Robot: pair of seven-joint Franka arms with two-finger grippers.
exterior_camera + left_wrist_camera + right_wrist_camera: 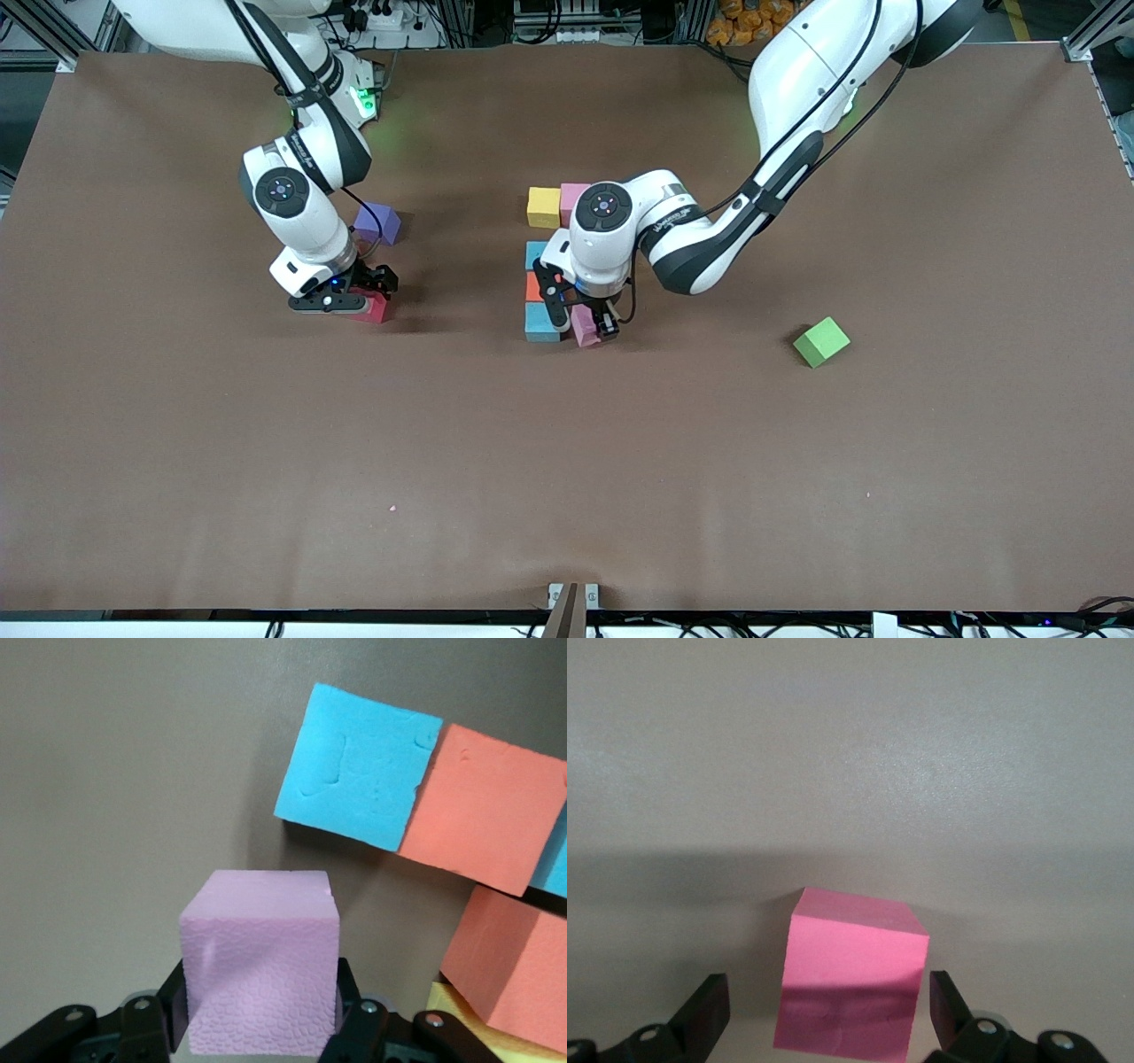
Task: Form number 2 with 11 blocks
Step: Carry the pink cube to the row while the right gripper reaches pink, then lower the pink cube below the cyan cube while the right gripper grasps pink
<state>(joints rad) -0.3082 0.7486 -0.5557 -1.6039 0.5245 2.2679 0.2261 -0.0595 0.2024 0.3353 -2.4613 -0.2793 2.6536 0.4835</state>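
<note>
Even overhead light flooding table (567,461), soft shadows pooling under both arms. Green glow showing near right arm's base. Wrist views staying sharp on cubes; broad shadow band crossing right wrist view.

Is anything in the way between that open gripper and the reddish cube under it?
Nothing visible. The right gripper is open, one finger on each side of the red cube, with only bare table around it.

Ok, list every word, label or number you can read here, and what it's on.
Left arm: dark lettering along the forearm link, too small to read.
Right arm: similar lettering on the link, too small to read.
Blocks, e.g. the pink block and red block: no text.
Table: none.
</note>
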